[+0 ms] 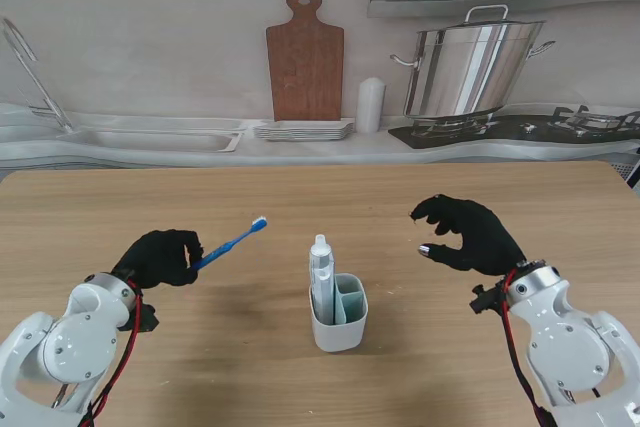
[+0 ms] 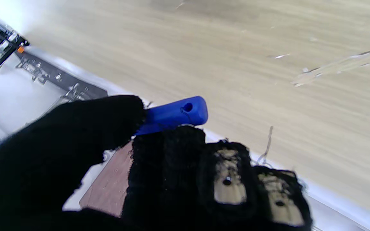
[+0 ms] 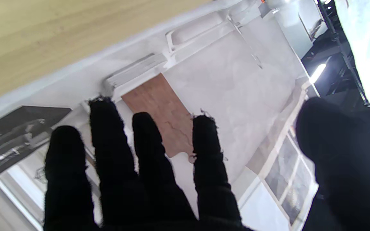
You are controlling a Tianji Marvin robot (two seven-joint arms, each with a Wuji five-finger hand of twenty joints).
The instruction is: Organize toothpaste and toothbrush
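A white two-compartment holder [image 1: 339, 319] stands on the wooden table near its middle, with a white toothpaste tube [image 1: 320, 277] upright in its left compartment. My left hand [image 1: 160, 257] is shut on a blue toothbrush [image 1: 232, 241], whose white bristle head points up and toward the holder from the left. In the left wrist view the blue handle end [image 2: 175, 115] sticks out between thumb and fingers [image 2: 169, 160]. My right hand [image 1: 470, 235] hovers right of the holder, open, fingers [image 3: 146, 150] spread and holding nothing.
The wooden table [image 1: 320, 197] runs to a white counter behind it. There stand a sink [image 1: 150, 135], a wooden cutting board [image 1: 305, 57], stacked plates [image 1: 303, 129], a white cylinder [image 1: 371, 105] and a steel pot [image 1: 470, 67] on a stove.
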